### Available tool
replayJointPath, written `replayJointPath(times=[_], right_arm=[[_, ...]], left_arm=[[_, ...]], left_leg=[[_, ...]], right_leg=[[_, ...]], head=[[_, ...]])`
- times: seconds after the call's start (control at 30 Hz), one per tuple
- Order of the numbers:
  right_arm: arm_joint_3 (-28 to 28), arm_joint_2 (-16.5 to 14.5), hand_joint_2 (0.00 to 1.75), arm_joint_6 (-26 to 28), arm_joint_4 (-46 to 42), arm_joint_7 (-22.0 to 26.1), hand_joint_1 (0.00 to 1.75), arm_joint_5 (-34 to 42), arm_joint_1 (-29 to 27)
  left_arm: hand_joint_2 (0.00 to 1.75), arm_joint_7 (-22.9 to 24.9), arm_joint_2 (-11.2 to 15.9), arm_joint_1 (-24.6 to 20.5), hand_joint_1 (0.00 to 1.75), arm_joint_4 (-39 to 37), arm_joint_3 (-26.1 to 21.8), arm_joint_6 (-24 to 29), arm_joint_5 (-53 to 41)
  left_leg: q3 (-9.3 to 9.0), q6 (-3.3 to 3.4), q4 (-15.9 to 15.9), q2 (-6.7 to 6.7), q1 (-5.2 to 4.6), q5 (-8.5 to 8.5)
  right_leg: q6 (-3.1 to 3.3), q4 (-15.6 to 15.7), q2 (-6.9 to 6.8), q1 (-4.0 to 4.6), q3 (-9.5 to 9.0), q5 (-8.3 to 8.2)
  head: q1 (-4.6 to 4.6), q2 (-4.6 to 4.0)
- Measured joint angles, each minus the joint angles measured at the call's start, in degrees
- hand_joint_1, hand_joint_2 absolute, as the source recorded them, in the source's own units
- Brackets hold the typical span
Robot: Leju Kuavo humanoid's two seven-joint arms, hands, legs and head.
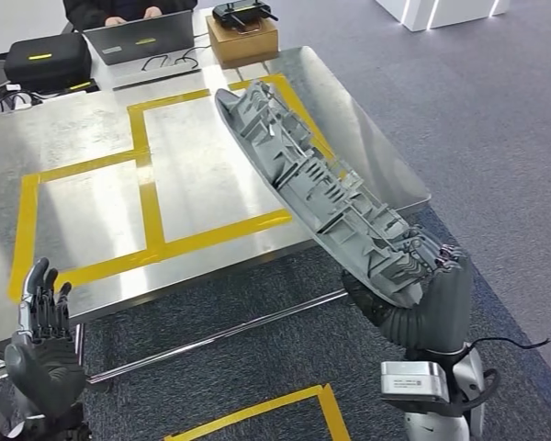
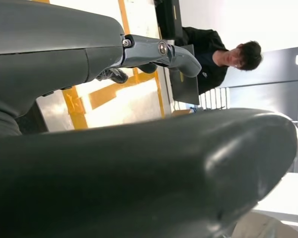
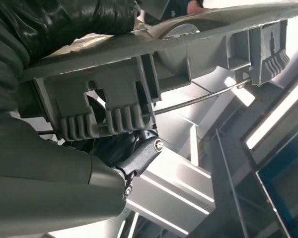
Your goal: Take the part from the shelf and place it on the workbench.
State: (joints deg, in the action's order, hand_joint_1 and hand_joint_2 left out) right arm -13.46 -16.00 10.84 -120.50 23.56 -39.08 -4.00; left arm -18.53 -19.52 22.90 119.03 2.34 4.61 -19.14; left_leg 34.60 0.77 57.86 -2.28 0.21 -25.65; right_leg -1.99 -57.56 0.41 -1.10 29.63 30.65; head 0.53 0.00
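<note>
The part point(image 1: 321, 188), a long grey ribbed moulding, is grasped at its near end by the right hand point(image 1: 425, 294). Its long axis slants up and away over the table point(image 1: 85, 147), above the yellow tape point(image 1: 148, 202), not touching it. The left hand point(image 1: 44, 317) hangs released, fingers apart, near the table's front edge.

no readable text, labels or numbers anywhere

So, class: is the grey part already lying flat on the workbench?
No, the right robot hand holds the grey part tilted in the air above the workbench.
</note>
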Motion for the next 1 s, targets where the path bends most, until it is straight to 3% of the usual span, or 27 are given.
replayJointPath(times=[0.27,0.6,0.83,1.0], right_arm=[[-1.2,0.2,1.75,-0.3,0.1,-0.8,1.75,-1.3,0.7],[-5.4,0.3,1.75,-2.4,10.9,-9.8,1.75,-16.1,9.4],[-6.0,0.0,1.75,2.3,12.5,-8.5,1.75,-16.9,12.3],[-6.2,-0.1,1.75,2.9,11.0,-7.7,1.75,-16.7,12.4]], left_arm=[[0.00,-0.1,0.0,0.0,0.00,0.0,0.0,-0.3,-0.1],[0.00,-1.7,0.3,-0.9,0.00,0.0,0.8,-2.1,-2.3],[0.00,-0.7,0.6,-1.8,0.00,0.0,1.9,-2.3,-2.5],[0.00,-0.4,0.8,-2.0,0.00,0.0,2.3,-2.0,-2.5]], left_leg=[[0.03,-0.03,0.1,0.00,-0.08,-0.08],[0.01,0.02,0.1,0.01,-0.07,-0.01],[0.03,0.04,0.2,0.01,-0.08,-0.04],[0.04,0.07,0.2,0.01,-0.08,-0.07]], right_leg=[[-0.18,0.4,0.02,-0.07,-0.25,-0.11],[-0.39,0.5,0.05,-0.08,-0.27,-0.26],[-0.42,0.5,0.07,-0.10,-0.27,-0.25],[-0.45,0.5,0.07,-0.11,-0.27,-0.23]], head=[[-0.01,0.00],[0.01,0.00],[0.01,0.00],[0.01,0.00]])
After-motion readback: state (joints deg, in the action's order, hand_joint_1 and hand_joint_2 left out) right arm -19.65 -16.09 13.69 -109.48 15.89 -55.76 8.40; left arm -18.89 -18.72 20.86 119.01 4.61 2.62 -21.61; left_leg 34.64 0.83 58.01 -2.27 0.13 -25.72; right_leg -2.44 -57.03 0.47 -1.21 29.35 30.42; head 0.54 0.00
